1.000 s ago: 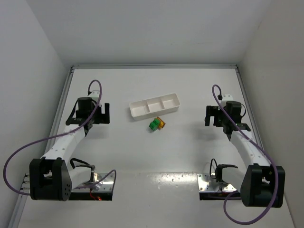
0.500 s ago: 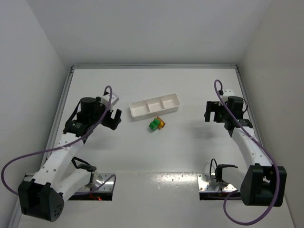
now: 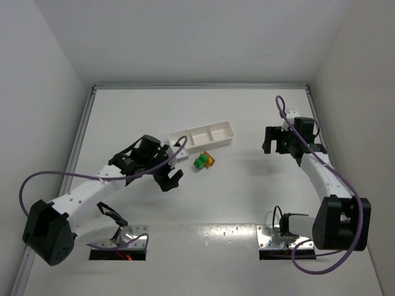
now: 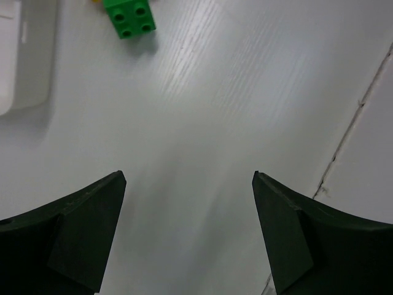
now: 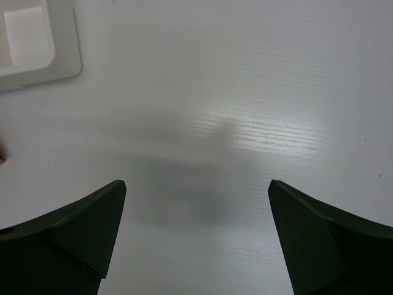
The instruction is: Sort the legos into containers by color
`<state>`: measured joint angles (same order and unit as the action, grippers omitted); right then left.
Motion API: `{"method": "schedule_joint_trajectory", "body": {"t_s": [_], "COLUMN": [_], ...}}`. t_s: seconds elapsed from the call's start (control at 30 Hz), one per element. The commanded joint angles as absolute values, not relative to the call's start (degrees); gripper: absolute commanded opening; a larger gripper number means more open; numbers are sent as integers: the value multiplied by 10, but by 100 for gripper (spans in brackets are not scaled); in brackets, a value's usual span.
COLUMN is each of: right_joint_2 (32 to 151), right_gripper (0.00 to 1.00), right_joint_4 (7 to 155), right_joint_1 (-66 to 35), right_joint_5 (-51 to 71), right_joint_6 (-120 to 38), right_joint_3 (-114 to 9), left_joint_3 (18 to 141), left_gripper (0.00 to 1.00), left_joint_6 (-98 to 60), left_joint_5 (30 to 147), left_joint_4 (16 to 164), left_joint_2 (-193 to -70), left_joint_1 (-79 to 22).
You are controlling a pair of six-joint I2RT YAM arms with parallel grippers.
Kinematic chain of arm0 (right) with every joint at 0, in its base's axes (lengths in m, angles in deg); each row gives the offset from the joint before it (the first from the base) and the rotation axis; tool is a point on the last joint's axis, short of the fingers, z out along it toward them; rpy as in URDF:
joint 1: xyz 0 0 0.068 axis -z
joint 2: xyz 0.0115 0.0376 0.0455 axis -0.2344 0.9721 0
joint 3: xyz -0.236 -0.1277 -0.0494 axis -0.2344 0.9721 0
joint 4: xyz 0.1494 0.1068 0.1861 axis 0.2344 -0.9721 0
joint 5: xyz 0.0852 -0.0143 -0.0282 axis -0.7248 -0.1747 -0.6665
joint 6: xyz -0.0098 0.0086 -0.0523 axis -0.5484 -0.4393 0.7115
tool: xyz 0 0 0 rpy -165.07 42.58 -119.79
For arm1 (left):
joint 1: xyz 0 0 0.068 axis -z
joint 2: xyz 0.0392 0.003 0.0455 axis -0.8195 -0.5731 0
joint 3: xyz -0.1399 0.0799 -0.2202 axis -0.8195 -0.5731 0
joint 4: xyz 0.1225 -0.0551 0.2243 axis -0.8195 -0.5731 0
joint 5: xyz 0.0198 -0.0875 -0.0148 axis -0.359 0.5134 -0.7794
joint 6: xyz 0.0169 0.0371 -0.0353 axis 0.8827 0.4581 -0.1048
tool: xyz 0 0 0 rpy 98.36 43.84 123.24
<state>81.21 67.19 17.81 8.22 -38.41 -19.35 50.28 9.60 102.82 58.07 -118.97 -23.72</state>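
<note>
The legos lie in a small cluster on the table just in front of the tray: a green brick (image 3: 200, 163) with a yellow-orange and reddish-brown brick (image 3: 210, 160) touching its right side. The white three-compartment tray (image 3: 171, 140) looks empty. My left gripper (image 3: 171, 179) is open and empty, a short way left of the cluster. In the left wrist view (image 4: 189, 176) the green brick (image 4: 130, 17) is at the top, the tray's corner (image 4: 24, 67) at the upper left. My right gripper (image 3: 266, 140) is open and empty, right of the tray, whose corner (image 5: 61, 58) shows in the right wrist view (image 5: 196, 183).
White walls enclose the table on three sides, with a metal rail (image 3: 82, 132) along the left edge. Two metal base plates (image 3: 123, 237) (image 3: 274, 237) sit at the near edge. A panel seam (image 4: 344, 147) runs across the table surface on the near side of the left gripper.
My left arm has swung right and toward the near side, from left of the tray to just left of the brick cluster. The right gripper shifted slightly. The bricks have not moved.
</note>
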Motion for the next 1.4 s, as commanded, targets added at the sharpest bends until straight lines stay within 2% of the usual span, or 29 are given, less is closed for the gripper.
{"method": "schedule_joint_trajectory", "body": {"t_s": [0.0,0.3,0.63,0.87,1.03,1.07,1.1,1.13,1.2,1.3,1.37], "right_joint_2": [825,825,836,836,848,848,848,854,854,859,859], "right_gripper": [100,100,100,100,100,100,100,100,100,100,100], "right_joint_4": [662,662,667,672,672,672,672,672,677,677,672], "right_joint_1": [174,179,179,179,185,185,185,185,185,185,185], "right_joint_5": [70,64,64,70,75,75,75,75,75,58,34], "right_joint_6": [-371,-377,-377,-372,-372,-372,-367,-367,-367,-367,-367], "right_joint_3": [-233,-233,-239,-239,-239,-239,-239,-239,-239,-245,-252], "left_joint_3": [522,536,616,659,675,681,681,681,687,681,672], "left_gripper": [90,90,90,82,67,59,44,35,18,12,4], "left_joint_6": [50,-41,-76,-94,-94,-94,-89,-89,-83,-68,-54], "left_joint_5": [1023,899,876,865,865,865,865,865,865,888,928], "left_joint_4": [645,756,807,837,837,837,837,831,824,807,795], "left_joint_2": [-1219,-1330,-1464,-1527,-1558,-1563,-1564,-1564,-1569,-1546,-1524], "left_joint_1": [-195,-140,-118,-118,-118,-118,-118,-118,-118,-131,-148]}}
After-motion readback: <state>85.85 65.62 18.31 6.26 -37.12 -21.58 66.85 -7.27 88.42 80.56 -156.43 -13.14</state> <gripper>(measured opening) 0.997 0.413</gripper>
